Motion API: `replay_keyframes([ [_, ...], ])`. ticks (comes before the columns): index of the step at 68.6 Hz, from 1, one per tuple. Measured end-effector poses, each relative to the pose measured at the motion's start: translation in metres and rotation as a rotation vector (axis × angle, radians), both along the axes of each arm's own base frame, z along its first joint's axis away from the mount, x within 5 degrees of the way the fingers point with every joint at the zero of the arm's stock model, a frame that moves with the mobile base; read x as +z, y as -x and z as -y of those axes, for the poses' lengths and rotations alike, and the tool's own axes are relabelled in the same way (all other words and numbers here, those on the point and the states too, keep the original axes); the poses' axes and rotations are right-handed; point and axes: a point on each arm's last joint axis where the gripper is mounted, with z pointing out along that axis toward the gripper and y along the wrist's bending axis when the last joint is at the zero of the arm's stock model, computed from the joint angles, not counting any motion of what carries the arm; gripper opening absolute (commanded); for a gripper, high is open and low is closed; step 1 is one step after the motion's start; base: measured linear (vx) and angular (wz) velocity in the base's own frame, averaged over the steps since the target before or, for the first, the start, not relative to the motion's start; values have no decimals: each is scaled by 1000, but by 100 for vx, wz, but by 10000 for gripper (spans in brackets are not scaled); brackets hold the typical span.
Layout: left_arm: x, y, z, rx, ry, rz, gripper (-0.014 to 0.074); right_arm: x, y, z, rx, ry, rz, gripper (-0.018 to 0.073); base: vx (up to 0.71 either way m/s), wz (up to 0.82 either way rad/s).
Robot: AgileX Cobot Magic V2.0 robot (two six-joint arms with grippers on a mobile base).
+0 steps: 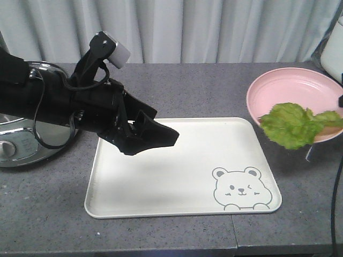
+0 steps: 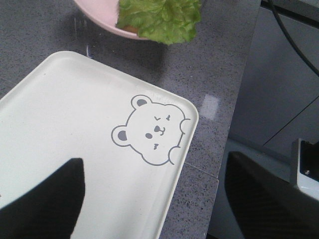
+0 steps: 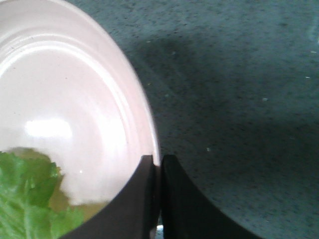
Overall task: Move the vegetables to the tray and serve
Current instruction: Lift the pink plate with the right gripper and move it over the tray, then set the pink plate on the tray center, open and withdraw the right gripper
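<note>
Right gripper (image 3: 159,163) pinches the rim of the pink plate (image 1: 289,88), jaws closed tight on it. The lettuce leaf (image 1: 292,126) overhangs the plate's near edge, beside the far right corner of the tray (image 1: 182,182). Left gripper (image 1: 153,138) hovers over the tray's far left part; its opening is unclear

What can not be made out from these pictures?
Left gripper: open or shut unclear; a dark mass in front view, cut off in its wrist view.
Right gripper, on the plate rim: front view's right edge cuts it off.
Lettuce: cut by the edge in both wrist views.
Steel pot: mostly behind the left arm.
</note>
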Motion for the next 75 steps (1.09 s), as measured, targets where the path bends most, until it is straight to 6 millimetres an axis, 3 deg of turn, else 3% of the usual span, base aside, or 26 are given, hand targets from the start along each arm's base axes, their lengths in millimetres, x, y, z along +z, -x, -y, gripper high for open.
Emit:
replay_keyframes([
  [23, 0, 0, 0, 0, 0, 0, 566, -2, -15, -116, 318, 5, -20, -6, 0, 0],
  [41, 0, 0, 0, 0, 0, 0, 566, -21, -19, -181, 448, -23, -89, -6, 0, 0],
  [52, 0, 0, 0, 0, 0, 0, 566, -45, -24, -203, 484, -35, -152, -6, 0, 0],
  [75, 0, 0, 0, 0, 0, 0, 566, -88, -42, -206, 447, -50, -237, -6, 0, 0],
])
